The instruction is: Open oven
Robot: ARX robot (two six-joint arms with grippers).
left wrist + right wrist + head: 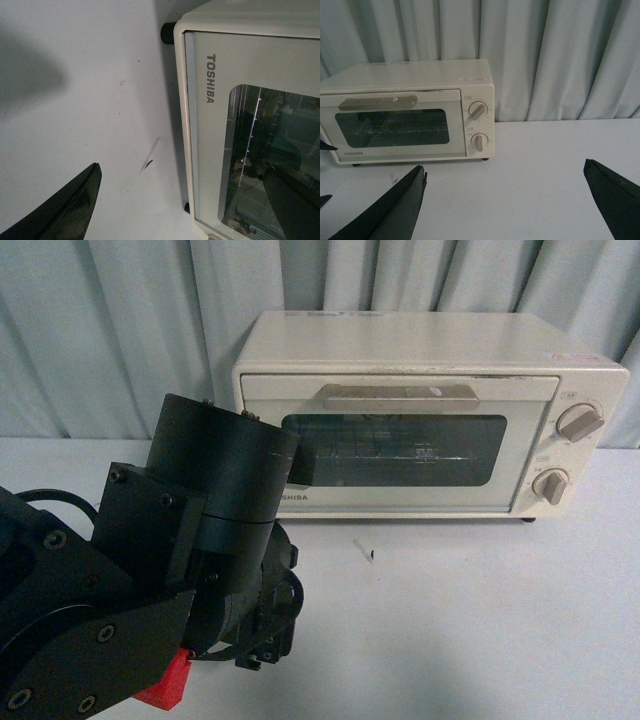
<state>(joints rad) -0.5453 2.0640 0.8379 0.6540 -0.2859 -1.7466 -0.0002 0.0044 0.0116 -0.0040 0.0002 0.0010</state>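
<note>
Oven (420, 350) boxy, cream; door (390, 452) glass-windowed, shut; handle (400, 397) flat bar.

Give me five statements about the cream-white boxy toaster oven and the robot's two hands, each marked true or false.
1. The cream-white boxy toaster oven has its glass-windowed door shut. True.
2. The flat bar handle runs along the door's bottom edge. False: it runs along the top edge.
3. Two round beige knobs sit right of the door. True.
4. The right hand grips the handle. False: it is open, apart from the oven, holding nothing.
5. The left hand is open near the door's Toshiba-lettered corner. True.
</note>
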